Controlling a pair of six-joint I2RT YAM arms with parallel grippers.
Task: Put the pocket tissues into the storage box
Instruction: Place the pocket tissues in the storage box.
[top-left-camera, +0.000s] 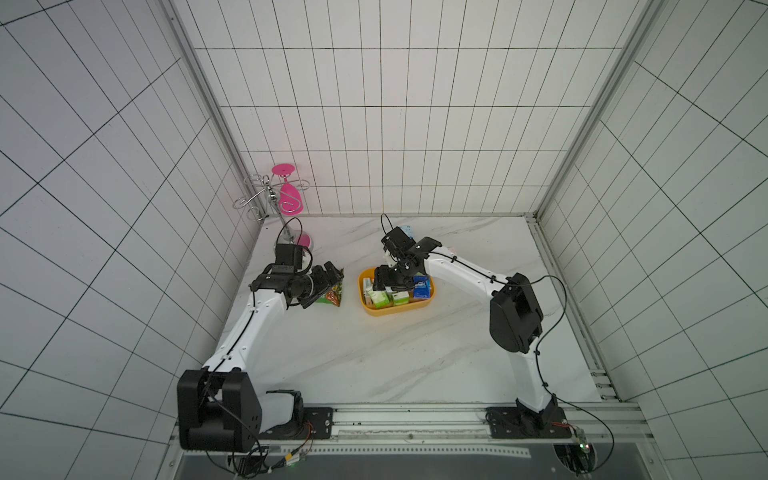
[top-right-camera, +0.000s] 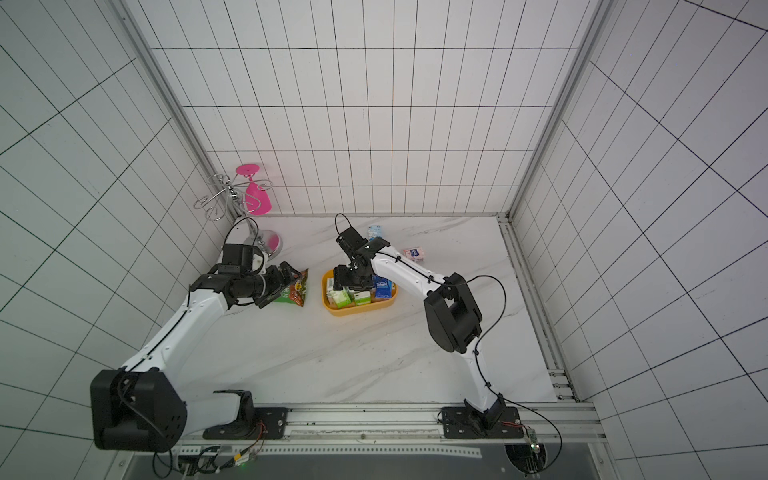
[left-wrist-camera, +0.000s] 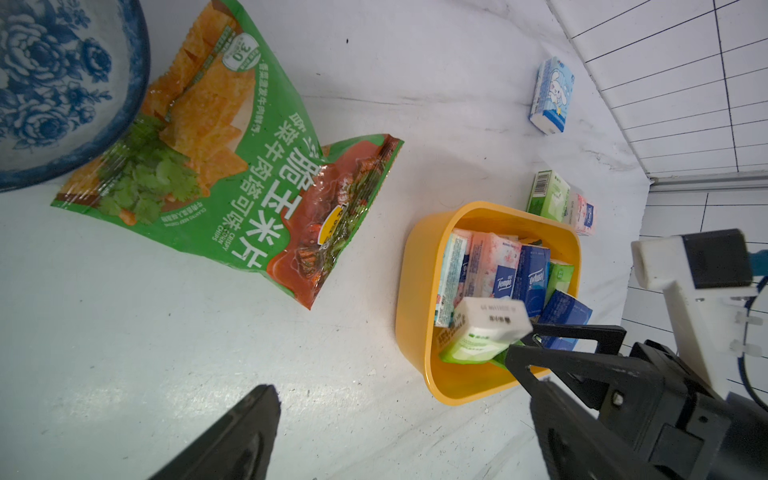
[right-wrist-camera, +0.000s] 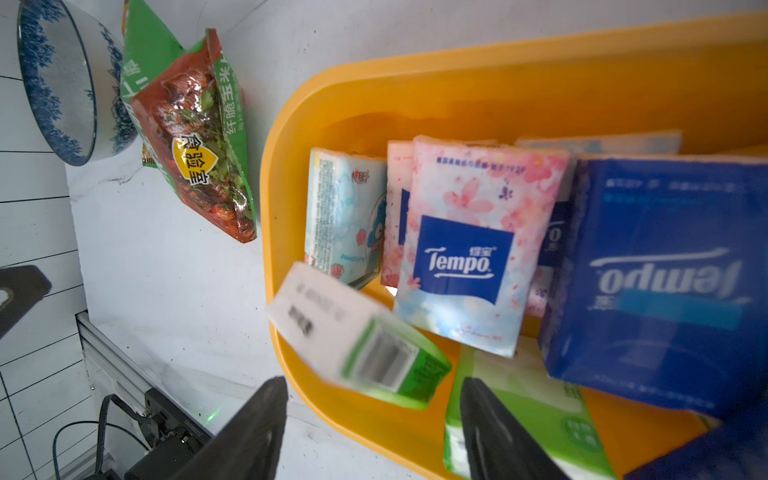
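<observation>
The right pincer (right-wrist-camera: 374, 432), jaws parted and empty, hangs over the storage box (right-wrist-camera: 274, 208) rim. The green packet (right-wrist-camera: 357, 340) tilts loose inside that rim and drops in. The left pincer (left-wrist-camera: 399, 395) gapes empty near the box. Other pocket tissues (right-wrist-camera: 461, 249) fill it.

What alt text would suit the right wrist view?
A blurred green-and-white pack tilts inside the yellow box's rim, just past the open right gripper. Other packs stand inside; a snack bag and bowl lie outside.

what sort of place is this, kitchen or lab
Probably a robot test cell: left arm and right arm mounted on a metal rail, grid-lined wall panels boxing in a marble-look tabletop.
</observation>
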